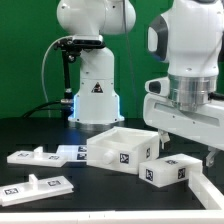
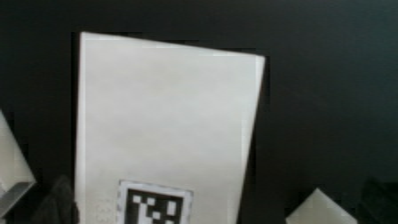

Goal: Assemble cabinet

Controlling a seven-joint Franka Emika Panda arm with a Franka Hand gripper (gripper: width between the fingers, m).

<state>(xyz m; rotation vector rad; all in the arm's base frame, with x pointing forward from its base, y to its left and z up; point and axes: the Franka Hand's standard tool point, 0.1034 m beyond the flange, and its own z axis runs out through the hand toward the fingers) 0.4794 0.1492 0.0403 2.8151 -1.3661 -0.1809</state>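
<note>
We see the gripper (image 1: pixel 190 148) hanging at about three o'clock in the exterior view. Its two fingers are spread wide and grip nothing.

In the wrist view a long white block (image 2: pixel 169 120) lies flat on the black table (image 2: pixel 329 100) under the camera. It has a black-and-white tag (image 2: pixel 157 205) at one end. Dark fingertips (image 2: pixel 326 205) show on either side of it, clear of its edges. This is the tagged block below the gripper in the exterior view.

The cabinet lies in loose pieces on the table. Its open box-shaped body (image 1: pixel 120 147) sits near the centre of the exterior view. A tagged white block (image 1: pixel 165 171) is just beside the body at four o'clock, below the gripper. A left panel (image 1: pixel 30 157) lies flat at nine o'clock of the body, and a front-left panel (image 1: pixel 38 186) at eight o'clock. A right panel (image 1: pixel 207 190) lies at four o'clock, past the block. The arm's base (image 1: pixel 95 95) stands behind the body at about eleven o'clock.
</note>
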